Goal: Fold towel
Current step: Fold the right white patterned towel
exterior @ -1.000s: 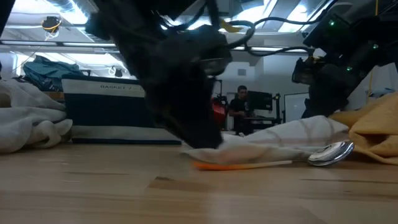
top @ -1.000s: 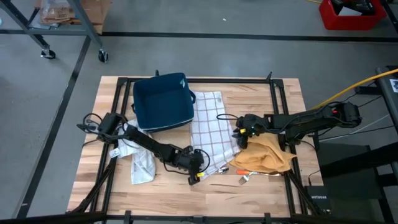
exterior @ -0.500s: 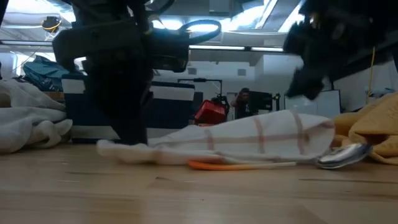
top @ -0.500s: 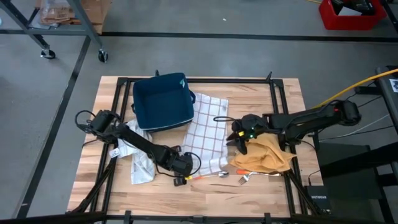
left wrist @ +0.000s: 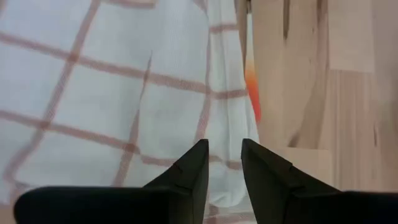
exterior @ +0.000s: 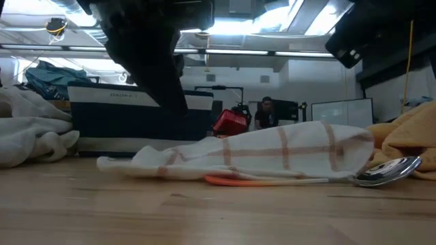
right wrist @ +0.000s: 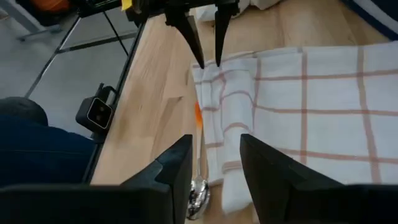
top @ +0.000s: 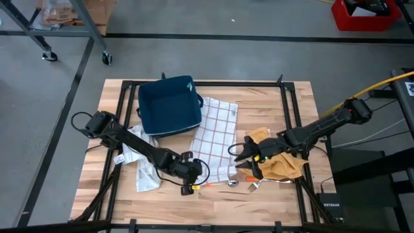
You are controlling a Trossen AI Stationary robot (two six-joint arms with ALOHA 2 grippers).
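Note:
The white towel with red checks (top: 217,136) lies on the table beside the blue basket, its near edge bunched in loose folds (exterior: 272,153). My left gripper (top: 196,176) hangs above the towel's near left corner (right wrist: 208,74), pointing steeply down. Its fingers are open by a narrow gap (left wrist: 224,155) with nothing between them. My right gripper (top: 238,158) hovers over the towel's near right part. It points toward the table's left, open and empty (right wrist: 214,152). Neither gripper touches the towel.
A blue basket (top: 169,107) stands at the far left. A pale cloth (top: 145,165) lies under my left arm and a yellow cloth (top: 278,162) under my right. A spoon with an orange handle (exterior: 259,180) and a fork (top: 253,186) lie at the towel's near edge.
Both grippers have risen off the table. My left gripper has moved toward the table's left edge, my right toward the near edge while swinging round. The towel's near edge, bunched under my left gripper before, now lies drawn out toward the left.

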